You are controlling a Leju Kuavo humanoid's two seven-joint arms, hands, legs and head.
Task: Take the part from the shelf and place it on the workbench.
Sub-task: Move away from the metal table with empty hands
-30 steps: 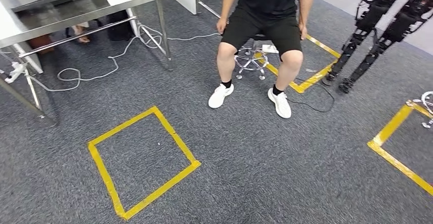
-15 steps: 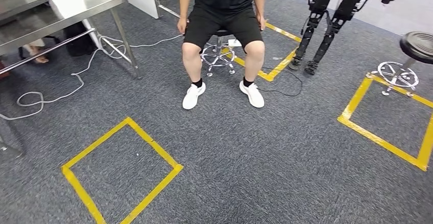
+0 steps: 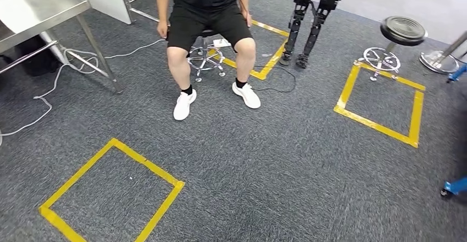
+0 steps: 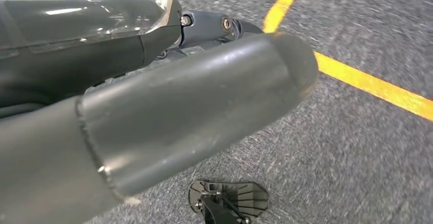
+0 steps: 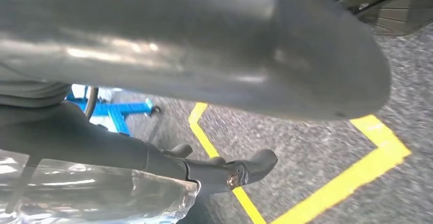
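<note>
My left hand (image 4: 168,106) hangs over grey carpet, its thick grey thumb stretched out and a dark finger (image 4: 209,25) straight behind it, with nothing in its hold. My right hand (image 5: 204,55) hangs the same way, thumb extended and a dark finger (image 5: 240,170) uncurled, holding nothing. A steel table (image 3: 33,5) stands at the far left of the head view. A blue metal frame (image 5: 117,109) stands on the floor beyond my right hand.
A person (image 3: 206,10) sits on a stool straight ahead, feet on the carpet. Another robot's legs (image 3: 308,21) stand behind to the right, beside a black stool (image 3: 403,30). Yellow tape squares (image 3: 146,167) (image 3: 380,126) mark the floor. A white cable (image 3: 49,107) trails under the table. Blue feet (image 3: 454,187) show at the right edge.
The camera has turned right: the table, the person and the near tape square slid left, and the black stool and the second tape square came further into view, and the blue feet appeared.
</note>
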